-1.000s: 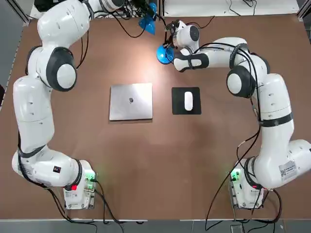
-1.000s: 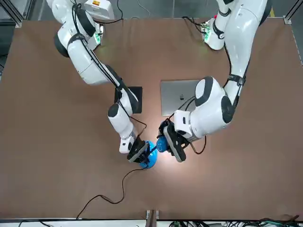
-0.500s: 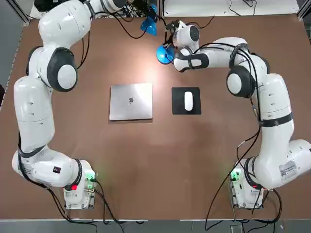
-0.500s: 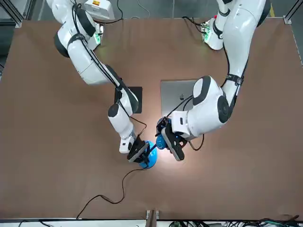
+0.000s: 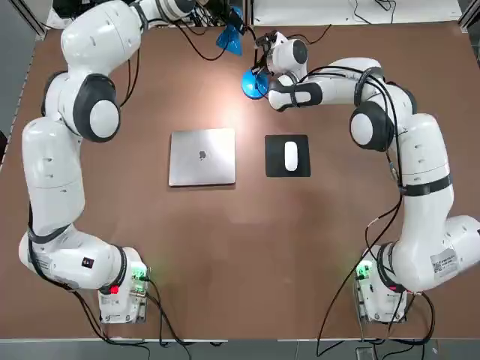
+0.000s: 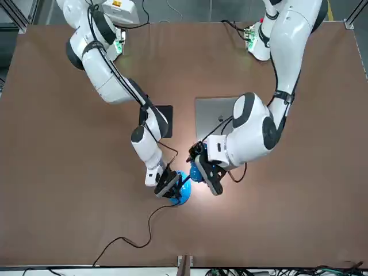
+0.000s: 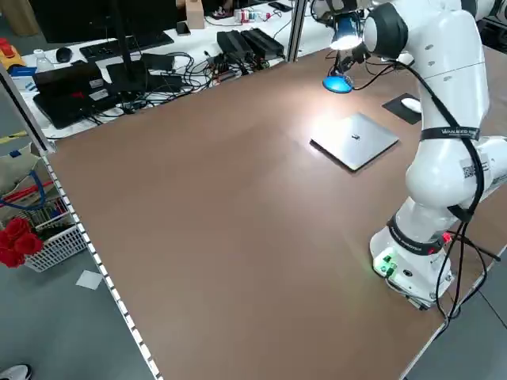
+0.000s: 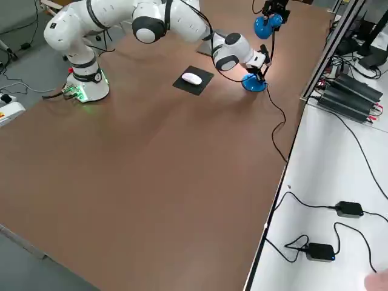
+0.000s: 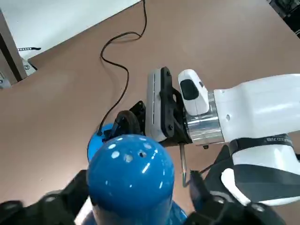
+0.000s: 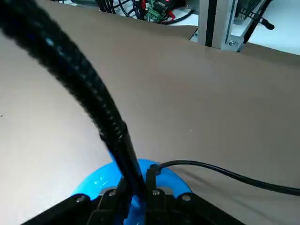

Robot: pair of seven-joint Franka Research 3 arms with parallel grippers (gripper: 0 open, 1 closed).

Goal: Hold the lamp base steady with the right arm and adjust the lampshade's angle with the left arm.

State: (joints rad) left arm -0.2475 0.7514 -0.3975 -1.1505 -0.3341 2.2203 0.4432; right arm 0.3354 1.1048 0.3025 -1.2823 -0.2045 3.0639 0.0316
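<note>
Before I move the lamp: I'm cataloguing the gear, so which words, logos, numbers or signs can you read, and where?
"FRANKA ROBOTICS", small and partly blurred: black band on the right arm.
Apple-shaped logo, no words: laptop lid.
Too small to read: label on the right arm's lower link; band lettering on the left arm.

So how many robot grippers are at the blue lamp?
2. The left gripper is open around the lampshade; the right gripper is closed on the black stem, just above the round base.

near side: bare tabletop (image 5: 247, 262) | far side: black cord (image 6: 150, 227) crosses the way
</note>
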